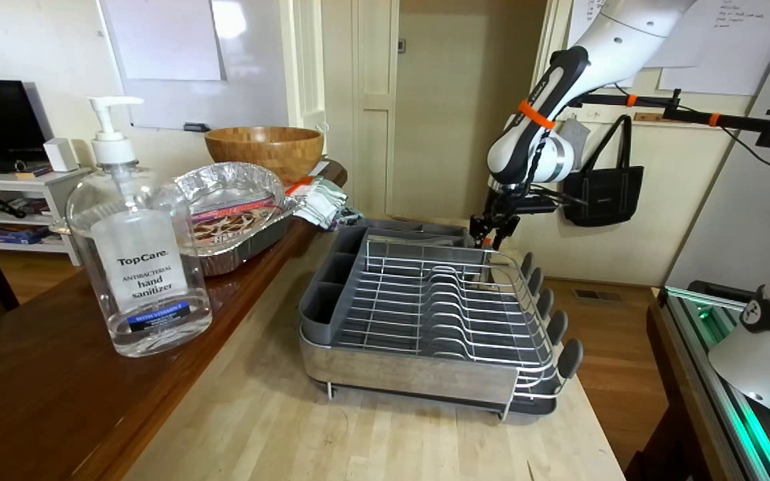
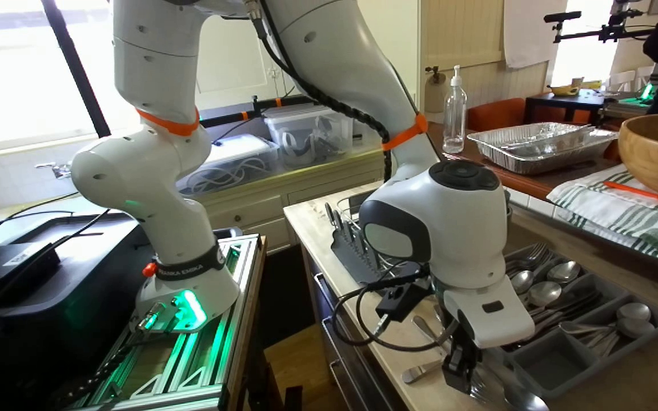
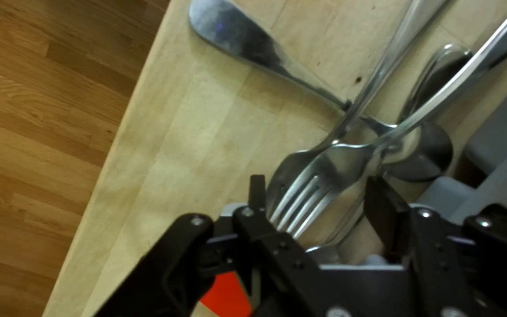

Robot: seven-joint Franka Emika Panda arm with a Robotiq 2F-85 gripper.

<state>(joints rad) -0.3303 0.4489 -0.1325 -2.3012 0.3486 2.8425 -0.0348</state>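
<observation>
Black tool (image 3: 317, 193) wide | four-tined silver metal fork (image 3: 354, 159) between jaws, wrist-view lower centre | I'd align before closing

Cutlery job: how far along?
Done, by the look: spoons and forks lie in the grey tray. Underway: the hand is open at a loose fork, no grip visible. Left, likely: that fork and the other cutlery around it on the counter.

ext. views: opp. counter (image 1: 412, 441) ends, facing in, sharing arm (image 2: 352, 63) & rack (image 1: 412, 374); wrist cam: close, down on cutlery (image 3: 346, 163).
</observation>
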